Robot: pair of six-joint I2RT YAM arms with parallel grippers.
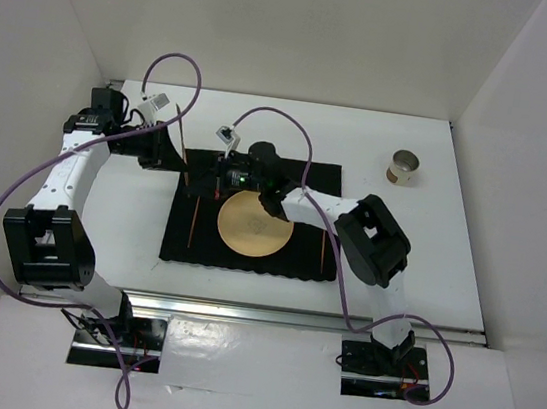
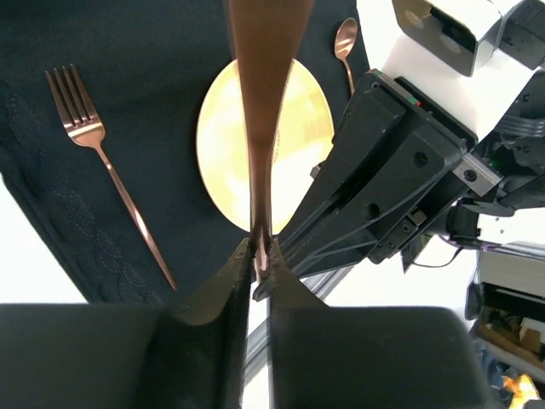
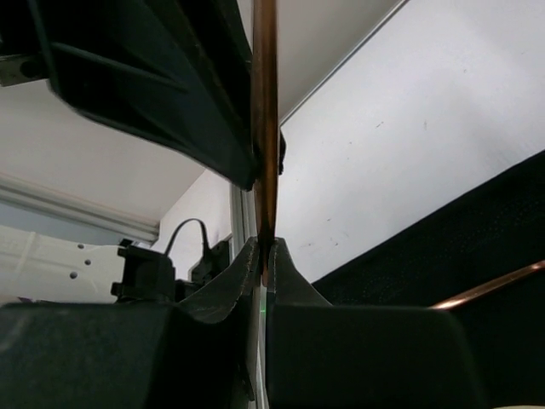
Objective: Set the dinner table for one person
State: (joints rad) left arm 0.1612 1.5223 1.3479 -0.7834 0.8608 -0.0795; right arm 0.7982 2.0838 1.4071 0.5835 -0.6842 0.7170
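Seen from above, the large white rectangular surface (image 1: 449,248) fills the space between the white walls, with a silver rail along its near edge. On it lies one black cloth placemat (image 1: 183,243), and at the middle of that sits one round gold plate (image 1: 253,227). One thin copper-coloured fork (image 1: 195,216) lies on the mat left of the plate, and one copper-coloured spoon (image 1: 324,252) lies to its right. One small metallic cup (image 1: 403,167) stands alone on the bare white top, well off to the far right. The two arms, left arm (image 1: 65,177) and right arm (image 1: 370,237), reach in and meet over the far-left part of the mat. What their tips are doing is too small to tell here.

From the left wrist, the left claw (image 2: 260,251) is starting to open around one flat copper-coloured metal utensil (image 2: 264,111). The utensil runs away from the fingers and widens above the plate; which kind of cutlery it is I cannot tell. The fork and the spoon both lie on the mat. The right arm's black housing crowds in just beside the fingertips.

From the right wrist, the right claw (image 3: 262,247) is clamped on the same utensil, seen edge-on. The left arm's black fingers sit on it just beyond. The white surface and a corner of the mat lie behind.
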